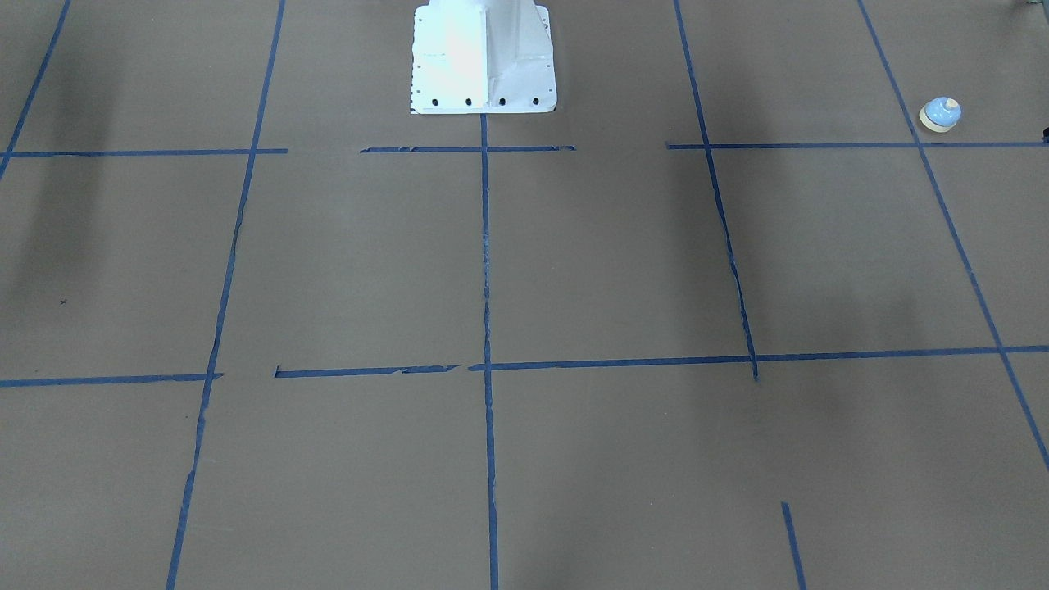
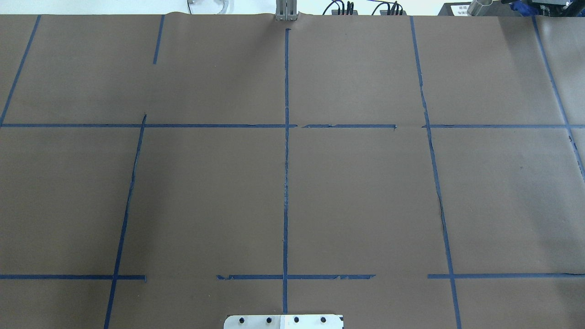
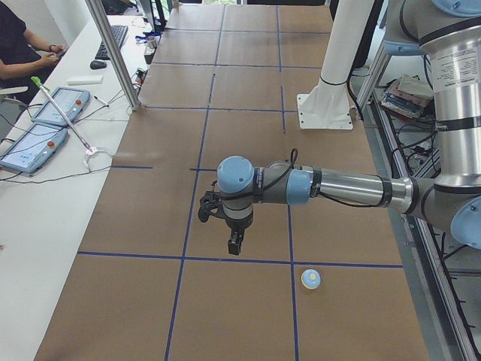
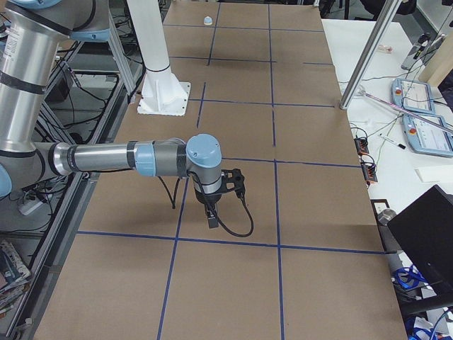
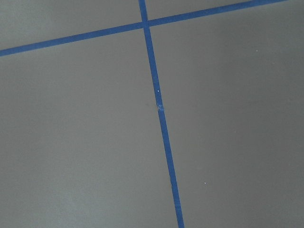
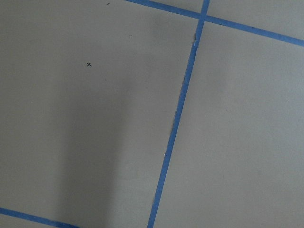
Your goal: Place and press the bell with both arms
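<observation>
The bell (image 1: 939, 114) has a light blue dome and a cream base. It stands upright on the brown table near the robot's left end. It also shows in the exterior left view (image 3: 311, 279) and, far off, in the exterior right view (image 4: 207, 20). My left gripper (image 3: 235, 244) hangs above the table, a short way from the bell, and points down. My right gripper (image 4: 211, 216) hangs over the table's other end. I cannot tell whether either gripper is open or shut. The wrist views show only bare paper and blue tape.
The white pedestal base (image 1: 483, 57) stands at the robot's side of the table. Blue tape lines (image 2: 286, 160) grid the brown paper. A side bench with tablets (image 3: 45, 124), a metal post (image 3: 113, 53) and a seated operator (image 3: 19, 45) lies beyond the far edge.
</observation>
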